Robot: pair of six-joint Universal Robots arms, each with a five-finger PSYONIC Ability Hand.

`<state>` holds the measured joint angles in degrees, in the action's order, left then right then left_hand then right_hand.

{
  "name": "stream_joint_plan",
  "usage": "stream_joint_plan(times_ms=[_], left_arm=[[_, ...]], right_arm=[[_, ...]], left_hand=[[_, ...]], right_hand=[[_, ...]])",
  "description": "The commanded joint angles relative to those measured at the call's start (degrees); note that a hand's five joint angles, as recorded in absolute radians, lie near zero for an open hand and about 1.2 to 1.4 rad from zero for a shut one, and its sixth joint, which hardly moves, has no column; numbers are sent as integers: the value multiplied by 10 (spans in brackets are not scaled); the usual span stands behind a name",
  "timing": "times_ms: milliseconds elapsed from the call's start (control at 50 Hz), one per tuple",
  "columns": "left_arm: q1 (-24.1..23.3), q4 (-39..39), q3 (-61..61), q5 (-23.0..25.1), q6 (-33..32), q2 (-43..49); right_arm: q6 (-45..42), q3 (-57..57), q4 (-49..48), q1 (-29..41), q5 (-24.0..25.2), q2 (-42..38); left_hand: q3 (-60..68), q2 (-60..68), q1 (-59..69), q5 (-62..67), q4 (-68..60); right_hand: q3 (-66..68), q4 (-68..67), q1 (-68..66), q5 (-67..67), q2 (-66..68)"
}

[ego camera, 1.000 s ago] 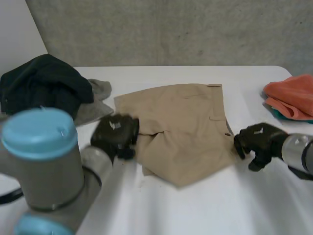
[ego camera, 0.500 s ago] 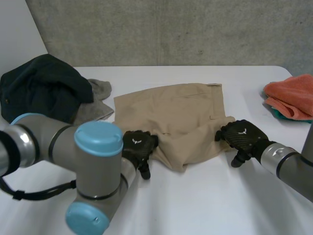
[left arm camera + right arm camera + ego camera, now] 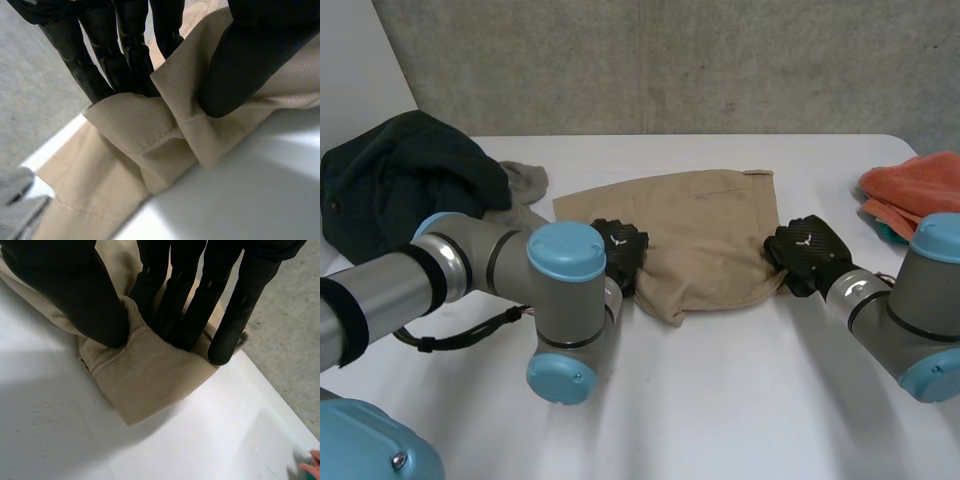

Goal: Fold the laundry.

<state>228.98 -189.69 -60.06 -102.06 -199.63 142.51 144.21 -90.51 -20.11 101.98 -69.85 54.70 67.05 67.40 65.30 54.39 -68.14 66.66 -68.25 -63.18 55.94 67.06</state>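
Note:
Tan shorts point(image 3: 695, 235) lie in the middle of the white table point(image 3: 740, 400), their near edge lifted and bunched. My left hand point(image 3: 618, 250) is at the near left edge of the shorts; its thumb point(image 3: 250, 65) and fingers point(image 3: 125, 50) pinch a hemmed fold of the tan cloth point(image 3: 170, 125). At the near right edge my right hand point(image 3: 805, 248) is shut on the shorts too, with the cloth point(image 3: 150, 375) squeezed between thumb point(image 3: 80, 295) and fingers point(image 3: 200, 305).
A dark green garment point(image 3: 405, 175) and a grey cloth point(image 3: 520, 190) are heaped at the table's left. An orange cloth over a teal one point(image 3: 920, 195) sits at the right edge. A grey wall stands behind the table.
Both hands came in onto the near edge of the shorts and closed on it. That edge has been drawn up and away from me, so the shorts look shorter.

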Motion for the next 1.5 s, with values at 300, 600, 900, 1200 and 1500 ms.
stream_joint_plan(times_ms=[300, 600, 900, 1200, 1500], left_arm=[[65, 166, -309, 80, -47, -397], [88, 268, -381, 117, -57, -382], [115, 175, -129, 74, -11, -235], [125, -86, 160, 68, 88, -287], [154, 6, -78, 70, 101, -277]], right_arm=[[-77, 74, 571, -81, 28, 213], [-222, 34, 701, -51, 30, 209], [-27, 145, 410, 15, -31, 131], [166, 331, 64, 52, -151, 196], [147, 193, 128, 68, -94, 152]], left_hand=[[130, 126, 147, 156, -119], [130, 126, 147, 156, -119], [130, 126, 147, 156, -119], [130, 126, 147, 156, -119], [130, 126, 147, 156, -119]], right_hand=[[133, -117, -168, 141, 129], [133, -117, -168, 141, 129], [133, -117, -168, 141, 129], [133, -117, -168, 141, 129], [133, -117, -168, 141, 129]])
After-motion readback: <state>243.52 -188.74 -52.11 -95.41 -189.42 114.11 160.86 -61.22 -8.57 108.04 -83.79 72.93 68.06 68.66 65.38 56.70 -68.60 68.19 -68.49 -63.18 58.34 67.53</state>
